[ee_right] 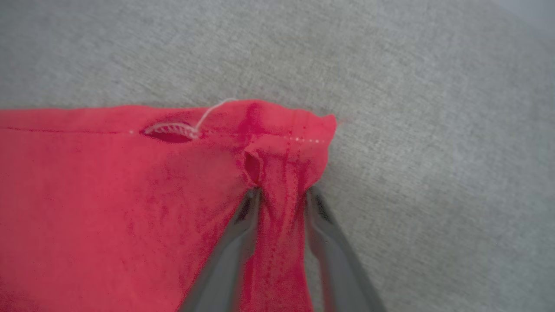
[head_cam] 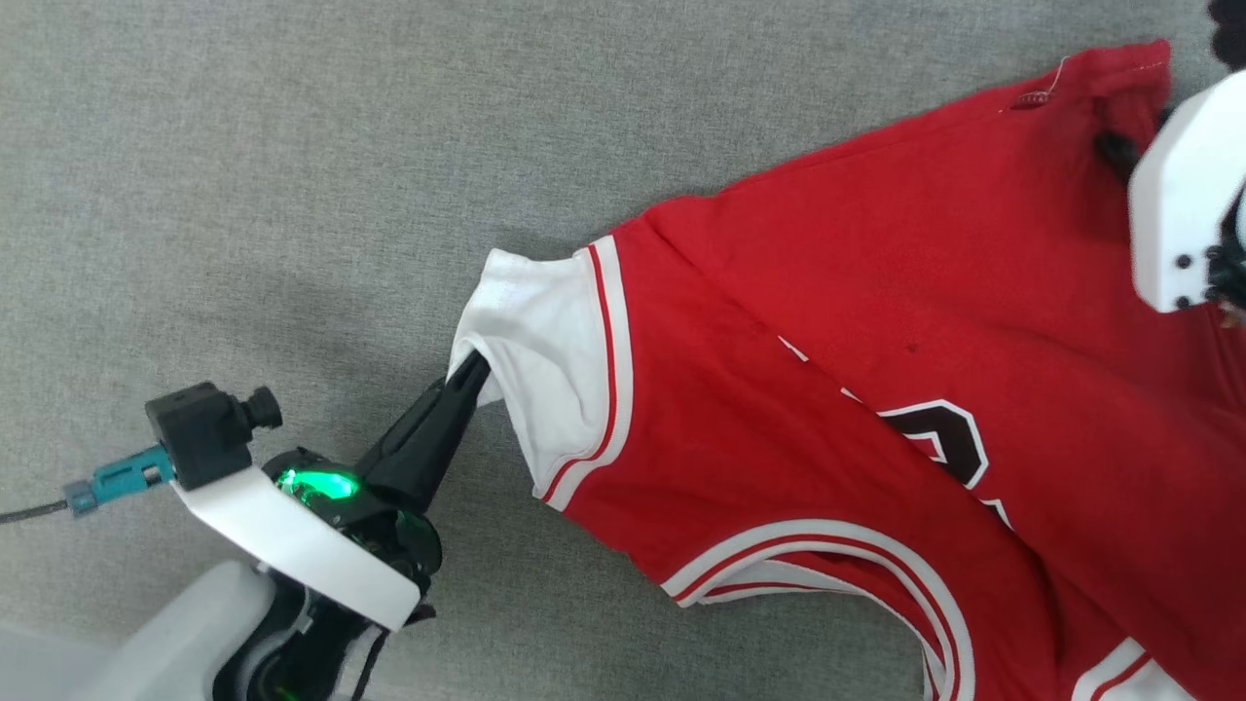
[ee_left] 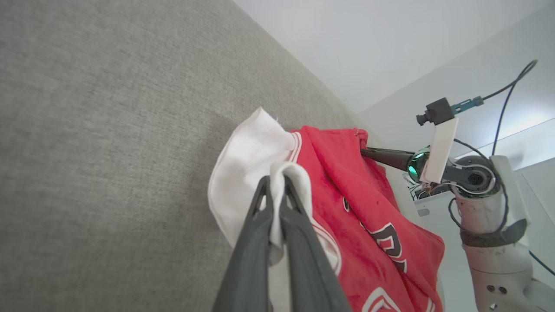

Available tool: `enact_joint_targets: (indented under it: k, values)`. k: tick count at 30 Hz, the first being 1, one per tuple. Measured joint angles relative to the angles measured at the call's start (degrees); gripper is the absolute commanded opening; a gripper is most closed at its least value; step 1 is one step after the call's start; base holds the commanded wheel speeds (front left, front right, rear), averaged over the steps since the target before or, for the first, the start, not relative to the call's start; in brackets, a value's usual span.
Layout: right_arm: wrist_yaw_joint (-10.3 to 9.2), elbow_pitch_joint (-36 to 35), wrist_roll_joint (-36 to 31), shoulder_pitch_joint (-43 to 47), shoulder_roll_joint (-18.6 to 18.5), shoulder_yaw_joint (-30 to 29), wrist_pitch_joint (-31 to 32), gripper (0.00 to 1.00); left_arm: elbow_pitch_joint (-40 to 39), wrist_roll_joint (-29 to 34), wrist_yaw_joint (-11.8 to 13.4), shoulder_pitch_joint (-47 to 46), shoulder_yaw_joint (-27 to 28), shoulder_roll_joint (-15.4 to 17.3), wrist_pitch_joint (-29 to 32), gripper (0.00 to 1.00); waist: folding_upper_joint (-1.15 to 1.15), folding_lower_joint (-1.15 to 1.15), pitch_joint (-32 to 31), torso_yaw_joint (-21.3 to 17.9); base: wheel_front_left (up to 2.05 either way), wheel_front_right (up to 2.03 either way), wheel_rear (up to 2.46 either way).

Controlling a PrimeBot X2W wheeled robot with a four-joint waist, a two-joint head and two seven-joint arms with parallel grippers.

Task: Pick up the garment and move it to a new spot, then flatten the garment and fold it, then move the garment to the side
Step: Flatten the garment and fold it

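Note:
The garment (head_cam: 876,321), a red jersey T-shirt with white striped-trim sleeves and a black white-outlined print, lies stretched across the grey fabric surface (head_cam: 292,146) from centre to right. My left gripper (head_cam: 471,368) is shut on the edge of its white sleeve (head_cam: 545,370); the left wrist view shows white cloth pinched between the fingers (ee_left: 277,190). My right gripper (ee_right: 282,193) is closing on a bunched red hem corner (ee_right: 295,134) of the garment (ee_right: 108,195). In the left wrist view the right gripper (ee_left: 366,151) reaches into the red cloth (ee_left: 347,182).
The grey fabric surface extends widely to the left and top in the head view. A pale wall (ee_left: 368,43) rises beyond its far edge in the left wrist view. The right arm's white wrist housing (head_cam: 1183,185) overhangs the garment's upper right.

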Motion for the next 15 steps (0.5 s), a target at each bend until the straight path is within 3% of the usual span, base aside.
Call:
enact_joint_targets:
  k: [5, 10, 15]
  values:
    - [0.02, 3.4, 0.0, -2.3, 1.3, -0.1, -4.5, 0.0, 1.9, -0.7, 0.0, -4.2, -2.2, 2.5, 0.0, 0.0, 0.0, 0.0, -1.3, -1.2, 0.0, 0.0, 0.0]
    - [0.01, 5.9, -2.1, -7.2, 2.5, -6.0, -10.8, 0.0, 5.1, -2.4, 0.0, -13.6, -2.8, 5.4, 0.0, 0.0, 0.0, 0.0, -2.3, -3.7, 0.0, 0.0, 0.0]
    - [0.01, 9.8, -3.6, -14.6, 7.1, -12.5, -16.2, 0.0, 9.4, -5.8, 0.0, -26.0, -3.1, 9.5, 2.5, 0.0, 0.0, 0.0, -2.0, -7.5, 0.0, 0.0, 0.0]
